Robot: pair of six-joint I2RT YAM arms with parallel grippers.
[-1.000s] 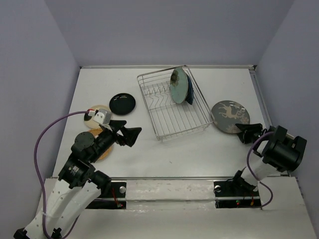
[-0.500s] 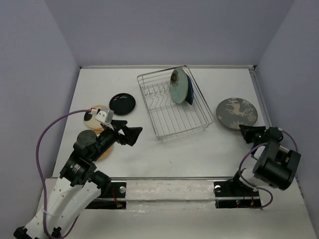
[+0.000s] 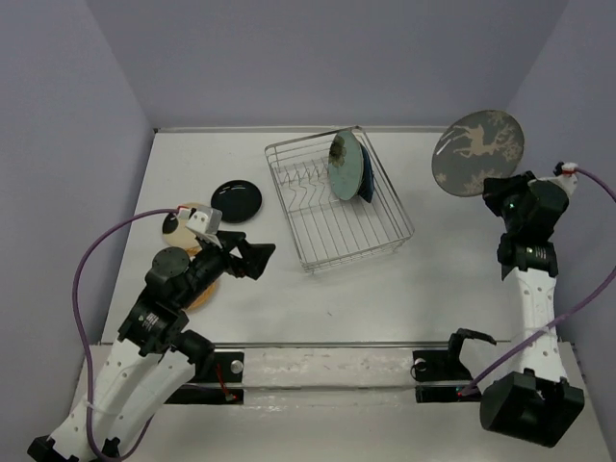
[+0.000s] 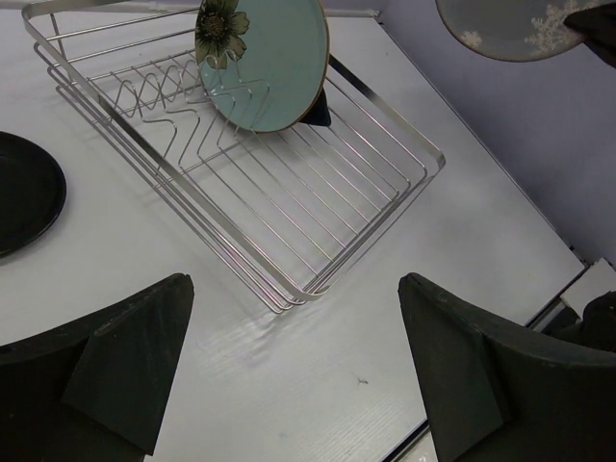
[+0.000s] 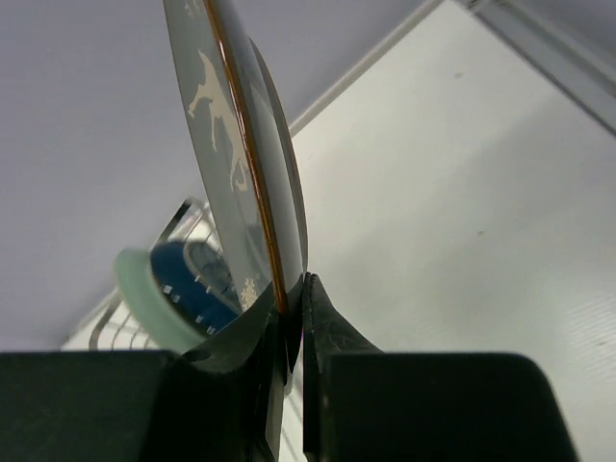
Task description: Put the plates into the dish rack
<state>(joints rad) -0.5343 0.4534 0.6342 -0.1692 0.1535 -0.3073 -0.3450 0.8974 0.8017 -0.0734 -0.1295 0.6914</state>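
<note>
At the desk's left edge, a small cream plate (image 3: 191, 206) and an orange-tan plate (image 3: 204, 292) lie flat, both partly hidden under the left arm. The left gripper (image 4: 294, 289) hovers over the white desk (image 3: 423, 289) with its jaws spread wide and nothing between them. Just beyond it, a small black plate (image 3: 237, 199) rests flat, near the rectangular silver wire dish rack (image 3: 339, 229) at the desk's centre. Two plates stand on edge at the rack's far right end: a pale teal plate with a flower (image 3: 343, 164), and a dark blue plate (image 3: 367, 179) close behind it. Near the far right corner, the right gripper (image 5: 291, 303) pinches the lower rim of a grey patterned plate (image 3: 478, 151), holding it on edge in the air, clear of the desk and well apart from the rack.
</note>
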